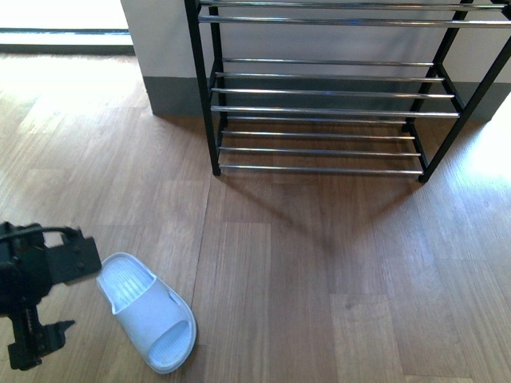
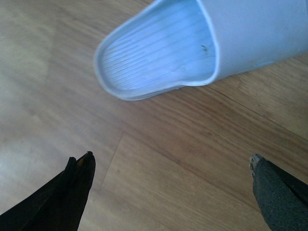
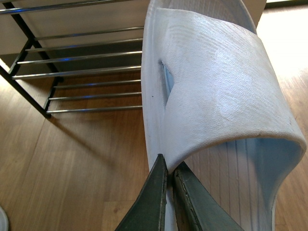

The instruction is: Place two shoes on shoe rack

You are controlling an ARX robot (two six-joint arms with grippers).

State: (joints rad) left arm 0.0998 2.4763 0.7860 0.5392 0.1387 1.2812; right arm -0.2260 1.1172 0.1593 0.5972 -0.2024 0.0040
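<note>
The right jaws are pressed almost together, their dark fingertips (image 3: 157,190) pinching one side edge of the held slide sandal (image 3: 211,86), next to where its strap begins. This pale white sandal's long axis runs straight away from the jaws towards the shoe rack (image 3: 72,72). Its far end is cut off by the picture edge. The wide arched strap has a fine pebbled texture, and a grooved footbed shows in the opening beneath it.

The left jaws are spread wide and hold nothing, with both dark fingertips (image 2: 81,166) above the wooden floor (image 2: 159,159). Just ahead of them lies the floor slide sandal (image 2: 159,53), apart from the jaws. One rounded end with a ribbed footbed faces the jaws, and the strap end is cut off. Whether that end is the toe or the heel is unclear.

In the front view this sandal (image 1: 148,311) lies diagonally beside the left arm (image 1: 36,279), well apart from the rack (image 1: 319,112). The rack has a black frame and thin chrome rods, and its top is out of frame.
</note>
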